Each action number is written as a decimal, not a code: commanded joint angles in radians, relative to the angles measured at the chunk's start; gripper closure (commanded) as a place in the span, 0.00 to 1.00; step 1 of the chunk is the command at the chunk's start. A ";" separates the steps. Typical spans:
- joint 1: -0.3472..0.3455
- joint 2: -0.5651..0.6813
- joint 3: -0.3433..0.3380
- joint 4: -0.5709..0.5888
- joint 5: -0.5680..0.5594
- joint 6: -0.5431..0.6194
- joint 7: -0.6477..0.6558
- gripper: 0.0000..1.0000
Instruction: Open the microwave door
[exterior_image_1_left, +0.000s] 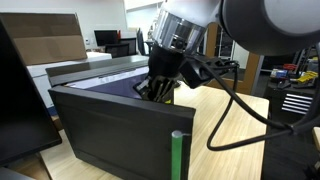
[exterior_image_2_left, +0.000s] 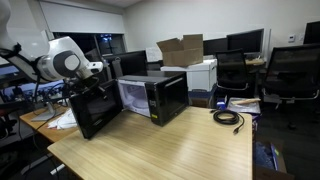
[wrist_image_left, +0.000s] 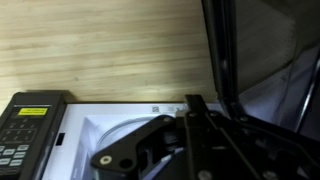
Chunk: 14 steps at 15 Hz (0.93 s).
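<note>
In an exterior view, microwave door (exterior_image_2_left: 95, 112) juts outward.

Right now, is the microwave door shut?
No, in an exterior view the microwave door stands swung wide out from the microwave, and its white cavity shows.

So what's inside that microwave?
The microwave shows a white cavity beside the swung-open microwave door, and the visible part looks empty. In the wrist view the gripper covers much of the floor, so the rest cannot be checked.
</note>
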 joint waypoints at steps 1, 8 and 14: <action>0.012 -0.056 0.012 -0.029 0.076 -0.025 -0.088 0.99; -0.024 -0.095 -0.086 -0.008 -0.116 -0.083 0.007 1.00; 0.008 -0.113 -0.062 -0.001 -0.113 -0.164 0.004 0.74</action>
